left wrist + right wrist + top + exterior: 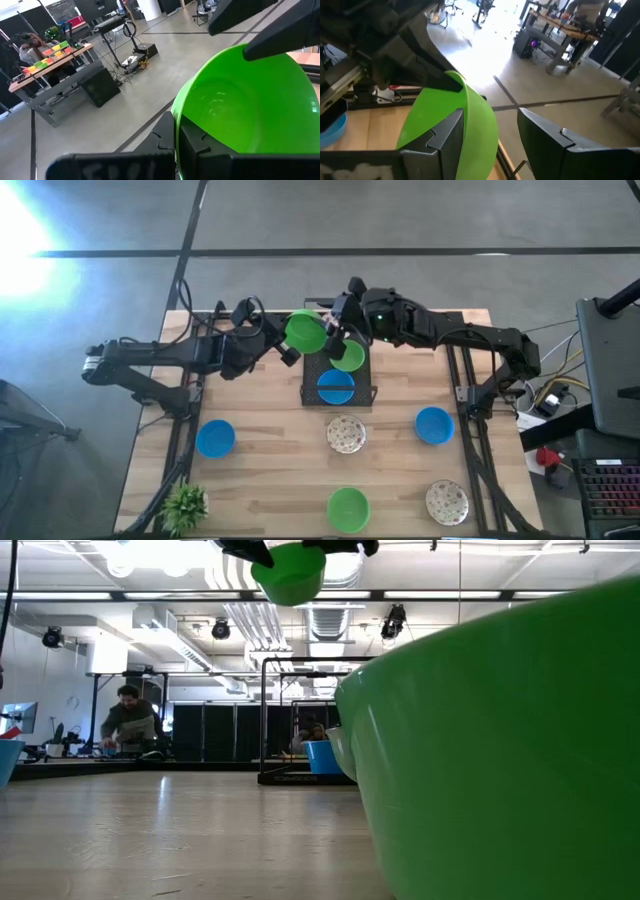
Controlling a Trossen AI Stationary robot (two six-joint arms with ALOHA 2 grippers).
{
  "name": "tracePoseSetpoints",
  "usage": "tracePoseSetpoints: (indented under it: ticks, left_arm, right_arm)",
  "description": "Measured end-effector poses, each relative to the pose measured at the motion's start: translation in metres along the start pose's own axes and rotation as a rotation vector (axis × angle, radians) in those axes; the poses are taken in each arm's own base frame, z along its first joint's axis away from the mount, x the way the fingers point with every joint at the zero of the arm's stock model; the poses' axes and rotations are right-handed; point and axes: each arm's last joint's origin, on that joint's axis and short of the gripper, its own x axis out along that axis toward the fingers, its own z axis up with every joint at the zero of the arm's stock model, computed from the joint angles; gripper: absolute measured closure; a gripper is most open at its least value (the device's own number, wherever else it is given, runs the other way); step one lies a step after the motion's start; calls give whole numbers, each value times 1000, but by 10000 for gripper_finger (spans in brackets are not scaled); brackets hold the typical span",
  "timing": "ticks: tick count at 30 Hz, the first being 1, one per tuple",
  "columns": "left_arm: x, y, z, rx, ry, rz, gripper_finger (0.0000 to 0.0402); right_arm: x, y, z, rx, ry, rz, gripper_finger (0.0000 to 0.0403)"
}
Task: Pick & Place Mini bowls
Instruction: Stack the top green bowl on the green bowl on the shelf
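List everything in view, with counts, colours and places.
green mini bowls: three, bright green; the held bowl in the air by the rack's far edge, one in the rack, one at the table's near edge
blue mini bowls: three, bright blue; one in the rack, one left, one right
floral mini bowls: two seen, speckled white; middle, near right
black rack: one, far middle
potted plant: one, green, near left corner
table: one, light wood
people: at least two, in the room behind
left gripper: shut on the held bowl
right gripper: open, at that bowl's rim
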Motion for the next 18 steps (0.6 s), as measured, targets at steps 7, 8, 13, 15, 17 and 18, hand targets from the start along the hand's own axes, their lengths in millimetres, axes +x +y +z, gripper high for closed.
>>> tracePoseSetpoints:
  ticks: [7,8,13,15,17,18]
  left_arm:
    - [0,0,3,-18,-24,1,401]
    - [0,0,4,-17,-31,1,401]
    - [0,0,7,-13,-52,-6,401]
    - [0,0,8,-20,-58,-7,401]
    - [0,0,8,-22,-59,-6,401]
    - [0,0,8,-22,-59,-6,401]
  right_arm:
    - [4,1,-5,23,34,-15,220]
    - [4,2,-6,20,47,-13,220]
    - [5,3,-12,12,101,-11,220]
    - [5,2,-12,38,104,-39,220]
    - [5,1,-12,56,107,-71,222]
    - [5,1,-12,59,108,-79,226]
